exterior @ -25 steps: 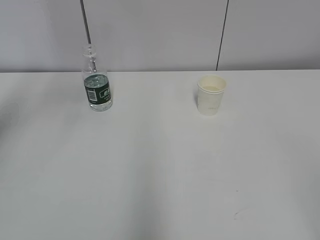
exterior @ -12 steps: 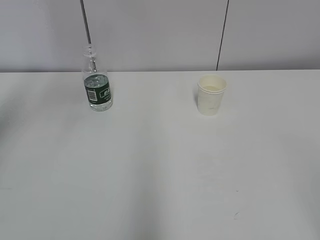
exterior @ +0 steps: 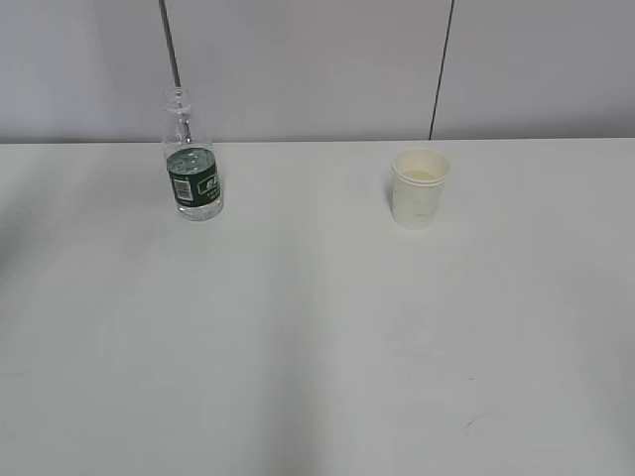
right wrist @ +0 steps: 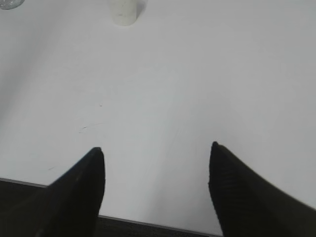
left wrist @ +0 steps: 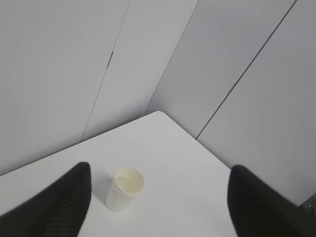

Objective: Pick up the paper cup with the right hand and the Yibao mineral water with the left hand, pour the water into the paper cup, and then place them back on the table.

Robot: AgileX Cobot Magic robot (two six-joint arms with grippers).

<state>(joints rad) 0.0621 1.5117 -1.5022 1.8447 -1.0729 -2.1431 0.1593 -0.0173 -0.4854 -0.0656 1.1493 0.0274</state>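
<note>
The Yibao mineral water (exterior: 191,164), a small clear capless bottle with a dark green label, stands upright at the back left of the white table (exterior: 317,337). The off-white paper cup (exterior: 420,187) stands upright at the back right; it also shows in the left wrist view (left wrist: 125,188) and at the top edge of the right wrist view (right wrist: 123,12). My left gripper (left wrist: 160,175) is open and empty, high above the table, well short of the cup. My right gripper (right wrist: 157,150) is open and empty over the table's near edge. Neither arm shows in the exterior view.
A grey panelled wall (exterior: 317,69) with dark vertical seams stands right behind the table. The table's far corner (left wrist: 160,114) shows in the left wrist view. The table's near edge (right wrist: 148,221) lies under my right gripper. A few small dark specks (exterior: 468,426) mark the tabletop.
</note>
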